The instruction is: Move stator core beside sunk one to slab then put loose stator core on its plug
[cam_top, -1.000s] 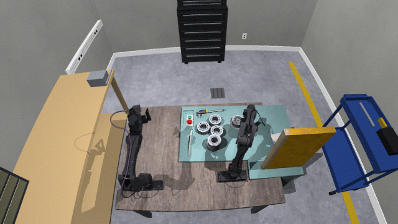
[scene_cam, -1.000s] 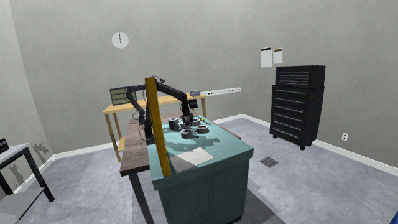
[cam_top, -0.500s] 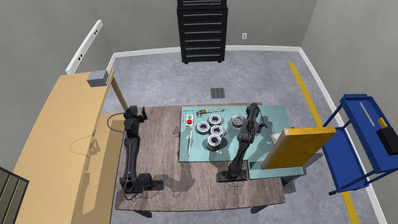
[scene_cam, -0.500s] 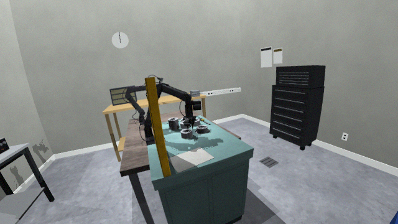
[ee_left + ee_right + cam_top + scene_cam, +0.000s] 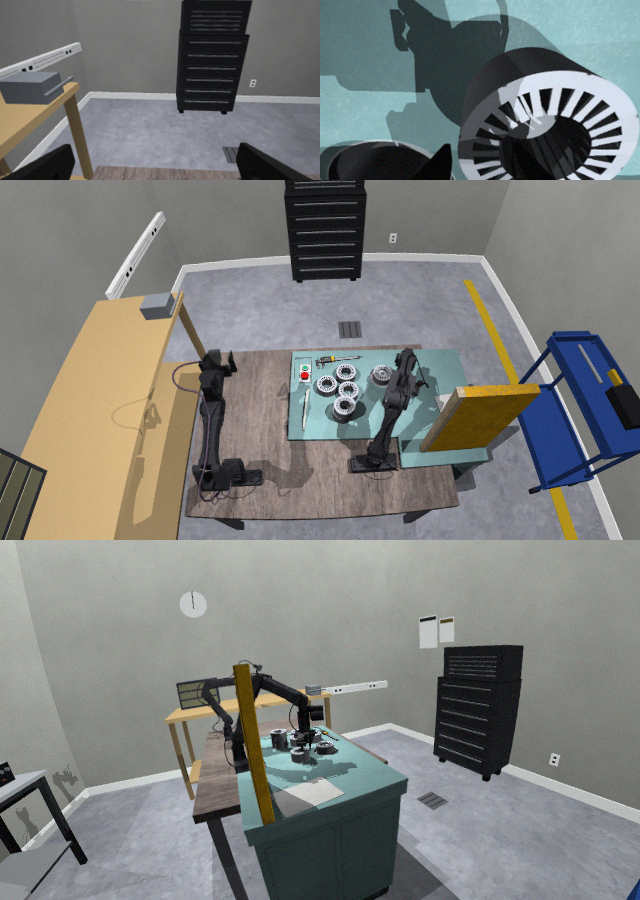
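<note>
- While the left gripper [image 5: 232,363] [image 5: 155,151] is standing wide open away from the stator cores, its fingers are holding nothing.
- The right gripper [image 5: 422,384] [image 5: 306,744] [image 5: 482,151] is hanging at the core next to the sunk one [image 5: 300,755] [image 5: 615,90], with its fingers partly open and gripping nothing; one fingertip is showing beside the rim, the other in front of the bore.
- That core is standing upright on the teal surface [image 5: 320,430] [image 5: 370,775] [image 5: 352,48], near the sunk core [image 5: 381,367] [image 5: 325,745] [image 5: 380,144]; whether it is touching its plug is staying hidden.
- Four loose stator cores [image 5: 345,366] are clustering between the button box [image 5: 305,370] and the sunk core.
- The button box is showing one green and one red button; any lettering is being too small to read.
- Two wall sheets [image 5: 428,635] are bearing dark and yellowish header bands, their writing being illegible.
- Near the button box, calipers [image 5: 345,359] are lying flat.
</note>
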Tool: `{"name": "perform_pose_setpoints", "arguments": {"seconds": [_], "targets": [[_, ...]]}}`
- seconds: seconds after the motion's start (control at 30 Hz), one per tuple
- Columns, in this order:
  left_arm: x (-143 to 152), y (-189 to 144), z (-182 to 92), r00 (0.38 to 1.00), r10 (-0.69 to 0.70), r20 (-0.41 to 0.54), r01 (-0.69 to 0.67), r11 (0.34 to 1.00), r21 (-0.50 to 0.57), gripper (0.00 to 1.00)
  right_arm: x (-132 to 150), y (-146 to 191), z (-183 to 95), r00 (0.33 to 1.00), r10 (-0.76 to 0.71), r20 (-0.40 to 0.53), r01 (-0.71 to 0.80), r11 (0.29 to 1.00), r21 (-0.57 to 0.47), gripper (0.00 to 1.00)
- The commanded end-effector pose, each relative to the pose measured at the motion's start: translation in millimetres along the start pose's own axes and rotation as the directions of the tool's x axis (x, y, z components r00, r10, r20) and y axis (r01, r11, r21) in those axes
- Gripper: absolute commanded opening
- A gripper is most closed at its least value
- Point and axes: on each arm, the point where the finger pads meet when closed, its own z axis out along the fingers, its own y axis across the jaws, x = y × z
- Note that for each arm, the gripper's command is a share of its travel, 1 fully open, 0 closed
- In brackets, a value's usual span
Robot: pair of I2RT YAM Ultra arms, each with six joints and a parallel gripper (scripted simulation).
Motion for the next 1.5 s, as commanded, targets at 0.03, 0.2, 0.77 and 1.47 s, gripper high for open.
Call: {"name": "perform_pose_setpoints", "arguments": {"seconds": [0.03,0.2,0.77,1.47], "targets": [[-30,2,-12,0.997,-0.010,0.078,0.011,1.000,-0.009,1.00,2,2,-1,1.000,-0.004,-0.003,0.004,1.000,-0.010,0.37],[-30,2,-12,0.997,-0.010,0.078,0.011,1.000,-0.009,1.00,8,2,16,1.000,-0.009,-0.006,0.009,1.000,-0.009,0.37],[-30,2,-12,0.997,-0.010,0.078,0.011,1.000,-0.009,1.00,-2,11,3,1.000,0.001,0.008,0.000,0.999,-0.053,0.00],[-30,2,-12,0.997,-0.010,0.078,0.011,1.000,-0.009,1.00,-3,7,-34,1.000,0.015,0.010,-0.015,0.998,-0.057,0.00]]}}
